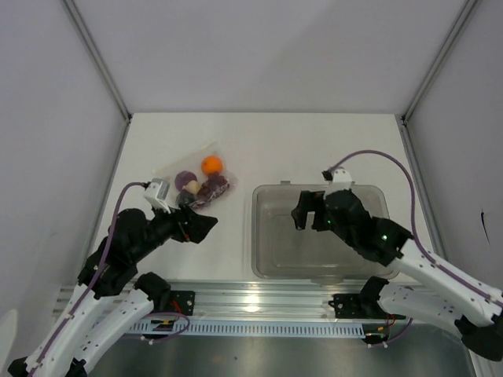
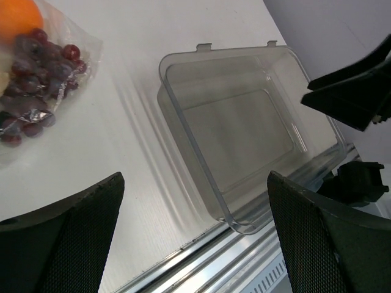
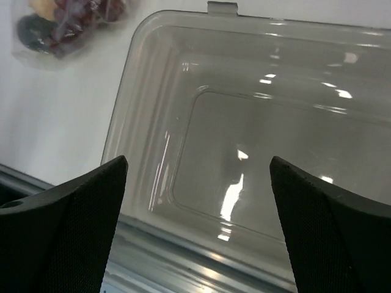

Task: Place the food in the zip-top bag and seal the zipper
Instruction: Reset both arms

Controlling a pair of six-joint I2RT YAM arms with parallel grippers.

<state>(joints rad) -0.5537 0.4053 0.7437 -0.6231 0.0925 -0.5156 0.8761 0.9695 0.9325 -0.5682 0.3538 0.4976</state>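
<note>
Both tools stand spread wide and neither holds anything.

The left tool (image 1: 201,226) hangs over the white table (image 1: 314,149), just near the closest edge of the zip-top bag (image 1: 179,168) and apart from it. In the left wrist view its two dark fingers (image 2: 73,238) frame bare table and the corner of a clear rigid tub (image 1: 264,236), with nothing between them. The bag shows only at the upper left corner of that view.

The right tool (image 1: 305,209) hovers above the left part of the tub. In the right wrist view its fingers (image 3: 333,226) are set far apart, with the tub's floor showing through the gap. They touch neither wall nor floor, as far as can be seen.

The bag lies flat on the table's left half, beyond the left tool and well apart from the tub. The food is inside it, bunched together: the orange ball (image 1: 211,164) farthest from the arms, the purple round fruit (image 1: 186,181) to the left, and the dark red grape bunch (image 1: 214,186) to the right. The right wrist view also shows a blackish lump (image 3: 33,27) and a beige lump (image 3: 41,5) against the plastic.

The zipper is too faint to make out, so I cannot tell whether the mouth is sealed.
</note>
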